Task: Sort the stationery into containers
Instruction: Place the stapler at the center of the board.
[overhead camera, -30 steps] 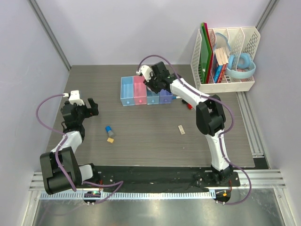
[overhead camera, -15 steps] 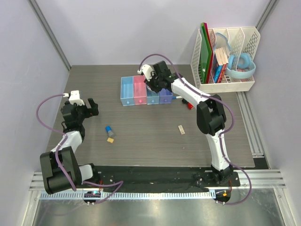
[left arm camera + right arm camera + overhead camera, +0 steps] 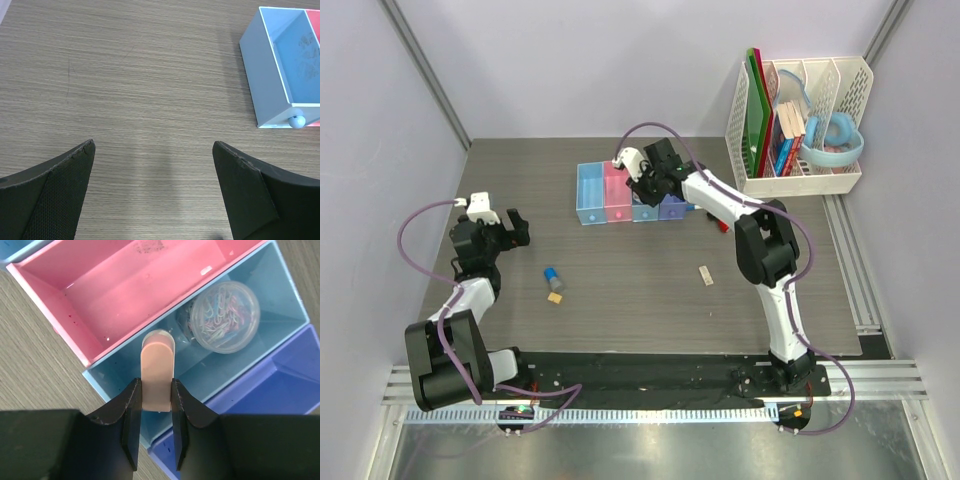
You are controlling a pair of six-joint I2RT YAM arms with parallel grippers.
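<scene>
I have the right gripper (image 3: 156, 390) clamped on the pink eraser (image 3: 157, 367), hanging over the light-blue bin (image 3: 210, 371) beside a clip tub (image 3: 225, 317). I judge the eraser light, rubbery and grippy; this flat-side pinch suits it. The left gripper (image 3: 153, 146) is spread wide, empty.

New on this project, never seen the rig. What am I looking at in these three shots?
Two robot arms bolted to a table. The wide picture looks down from above; the other two come from cameras on each wrist. The left gripper is open and empty. The right gripper pinches a pink eraser over the row of small bins, above the light-blue one holding a tub of paper clips. Loose on the table: a blue-capped tube, a yellow bit, a beige eraser.
</scene>
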